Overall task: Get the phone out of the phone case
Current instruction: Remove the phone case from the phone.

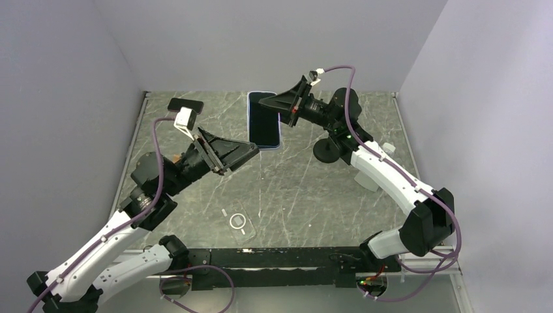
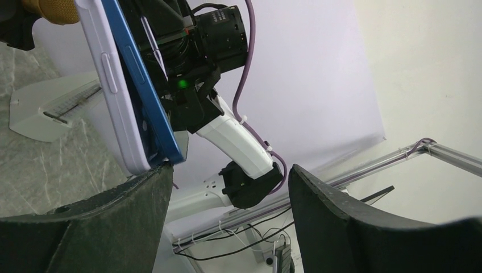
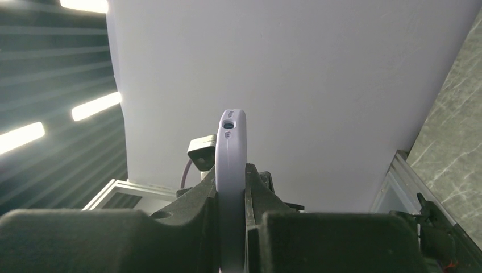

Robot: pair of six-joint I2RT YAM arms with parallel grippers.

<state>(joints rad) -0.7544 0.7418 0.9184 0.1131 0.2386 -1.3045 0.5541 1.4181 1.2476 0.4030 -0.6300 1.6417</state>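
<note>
A grey-green marbled worktop (image 1: 293, 189) with pale veins lies between plain whitish-lavender walls (image 1: 261, 39) at 9, 12 and 3 o'clock. Metal rails (image 1: 139, 124) edge its sides. The right wrist view shows bright ceiling light strips (image 3: 94, 106).

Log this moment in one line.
phone: aloft, in case | right gripper: shut on phone | left gripper: open, by phone corner | case: lavender, around phone

The marbled grey table (image 1: 313, 195) carries a clear phone case (image 1: 239, 223) near its front edge.
</note>
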